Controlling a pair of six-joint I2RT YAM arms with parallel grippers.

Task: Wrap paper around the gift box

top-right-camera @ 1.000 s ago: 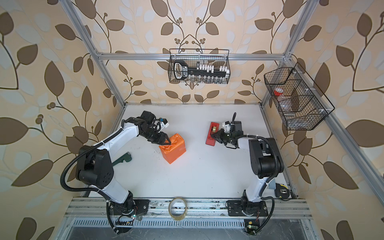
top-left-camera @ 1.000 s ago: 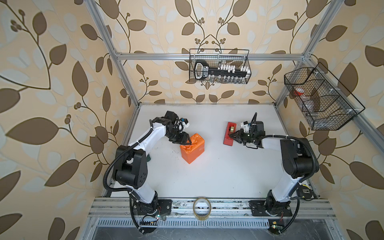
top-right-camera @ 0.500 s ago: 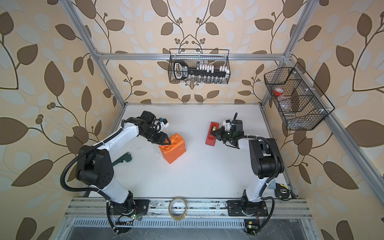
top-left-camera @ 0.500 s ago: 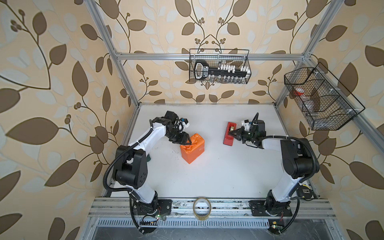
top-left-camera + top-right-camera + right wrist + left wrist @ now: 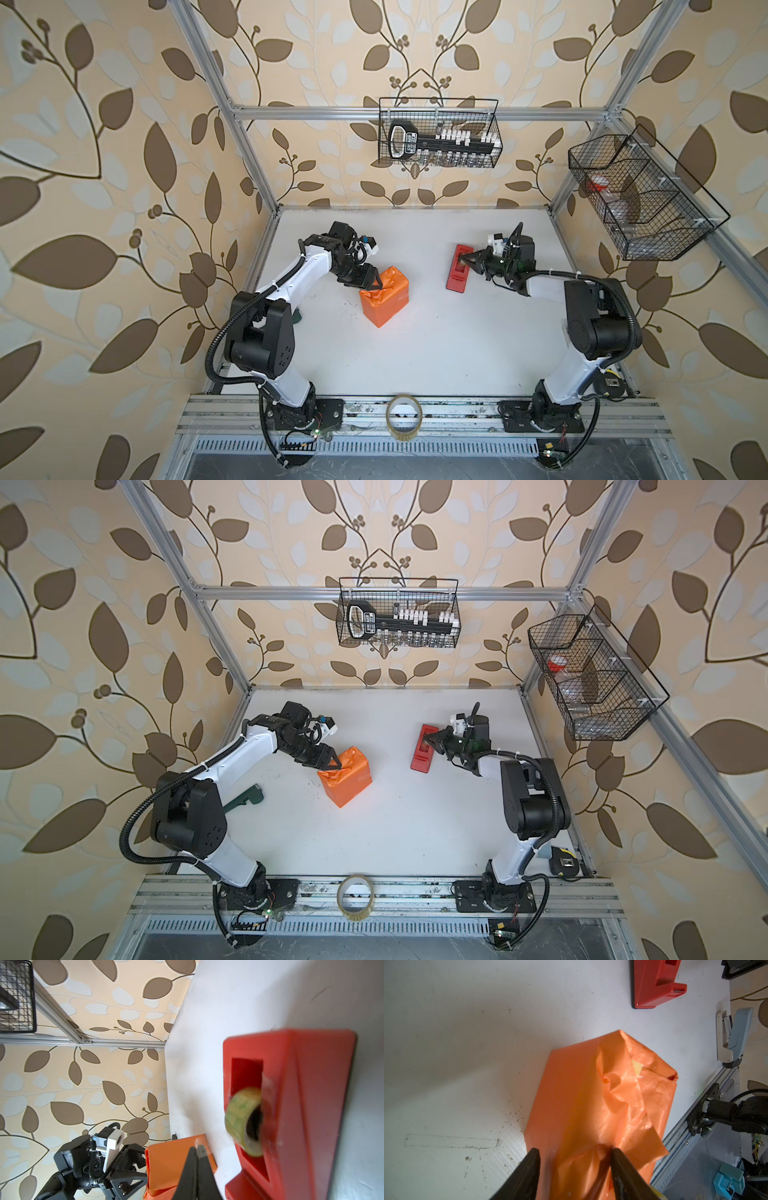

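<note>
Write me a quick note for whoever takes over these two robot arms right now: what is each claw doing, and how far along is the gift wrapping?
Left gripper: open, jaws astride a bunched flap of the thin bright orange paper sheet.
Right gripper: shut, tips at the red plastic tape dispenser; held tape not discernible.
Gift box: hidden inside the paper, mid-left on the white table.
Done: box covered.
To do: flatten the crumpled end, tape it.

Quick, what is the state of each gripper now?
Left gripper: open, jaws astride a fold of the paper.
Right gripper: shut, by the tape dispenser; nothing clearly held.
</note>
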